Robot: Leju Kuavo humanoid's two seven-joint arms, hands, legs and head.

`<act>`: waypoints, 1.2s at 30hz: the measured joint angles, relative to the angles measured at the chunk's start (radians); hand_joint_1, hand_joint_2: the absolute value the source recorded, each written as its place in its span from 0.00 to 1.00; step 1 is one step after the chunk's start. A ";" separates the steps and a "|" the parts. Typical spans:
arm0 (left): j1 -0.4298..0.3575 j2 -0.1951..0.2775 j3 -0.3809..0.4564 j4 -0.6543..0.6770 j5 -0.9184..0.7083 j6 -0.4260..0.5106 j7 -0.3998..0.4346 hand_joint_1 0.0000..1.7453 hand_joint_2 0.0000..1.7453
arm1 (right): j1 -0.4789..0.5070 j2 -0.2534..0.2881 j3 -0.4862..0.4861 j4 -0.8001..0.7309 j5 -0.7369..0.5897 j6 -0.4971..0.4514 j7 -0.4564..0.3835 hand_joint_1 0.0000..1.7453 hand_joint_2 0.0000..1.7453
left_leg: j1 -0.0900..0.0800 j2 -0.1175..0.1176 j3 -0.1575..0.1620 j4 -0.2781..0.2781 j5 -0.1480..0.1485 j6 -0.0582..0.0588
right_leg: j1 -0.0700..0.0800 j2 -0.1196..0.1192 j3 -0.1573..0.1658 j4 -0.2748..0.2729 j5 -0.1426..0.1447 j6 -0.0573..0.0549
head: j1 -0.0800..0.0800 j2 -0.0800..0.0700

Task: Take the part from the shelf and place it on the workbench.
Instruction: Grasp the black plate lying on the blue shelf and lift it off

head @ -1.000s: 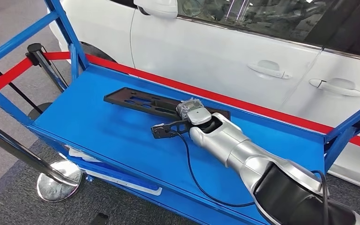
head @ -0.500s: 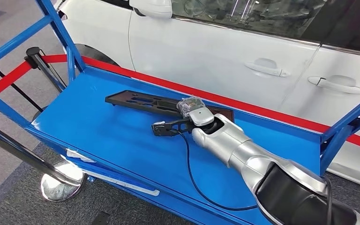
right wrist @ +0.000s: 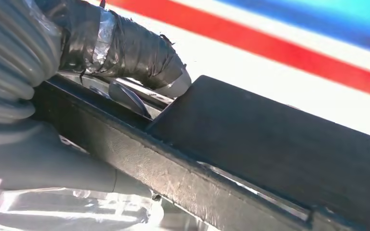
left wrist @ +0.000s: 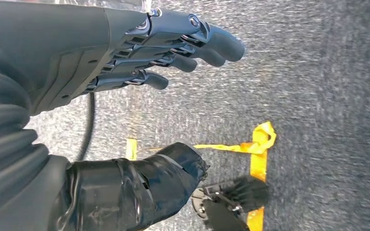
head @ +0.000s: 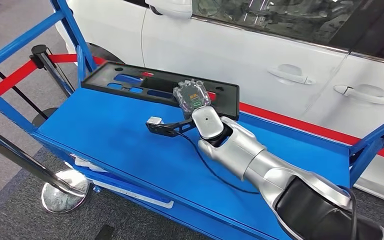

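One long black slotted panel, stiff, likely light; gripped near one end by right hand, so may sag or twist. Left hand empty, fingers spread.

The part, flat on the blue shelf a second ago, is now raised clear of it and tilted, its slotted face turned toward the camera. Its left end has gone up and toward the far left, against the shelf's upright post. The right hand, gripping the part near its right end, has risen and rolled over, its clear back plate now facing up.
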 joint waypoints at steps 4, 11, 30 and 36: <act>0.002 -0.008 0.000 0.000 0.005 0.010 0.035 0.00 1.00 | 0.026 -0.015 -0.027 -0.089 0.095 -0.071 0.006 1.00 1.00 | 0.002 -0.003 -0.001 0.020 -0.011 -0.003 | -0.005 -0.001 0.027 -0.073 0.073 0.003 | 0.000 0.000; 0.004 -0.024 0.000 0.000 0.009 0.027 0.044 0.00 1.00 | 0.061 -0.020 -0.068 -0.236 0.151 -0.131 0.002 1.00 1.00 | 0.002 -0.003 -0.028 0.057 -0.033 -0.033 | -0.001 0.003 0.082 -0.209 0.125 -0.025 | -0.003 0.000; -0.006 -0.036 -0.001 0.000 0.004 0.035 0.037 0.00 1.00 | 0.091 -0.032 -0.109 -0.389 0.150 -0.120 -0.002 1.00 1.00 | -0.005 0.004 0.021 0.002 -0.018 0.006 | -0.001 -0.002 -0.029 -0.050 0.039 0.006 | 0.004 0.000; -0.006 -0.038 -0.004 0.000 0.001 0.037 0.046 0.00 1.00 | 0.102 -0.037 -0.121 -0.406 0.136 -0.119 -0.002 1.00 1.00 | -0.004 0.004 -0.064 0.030 0.024 -0.007 | -0.001 -0.002 0.118 -0.132 0.059 0.004 | 0.005 0.000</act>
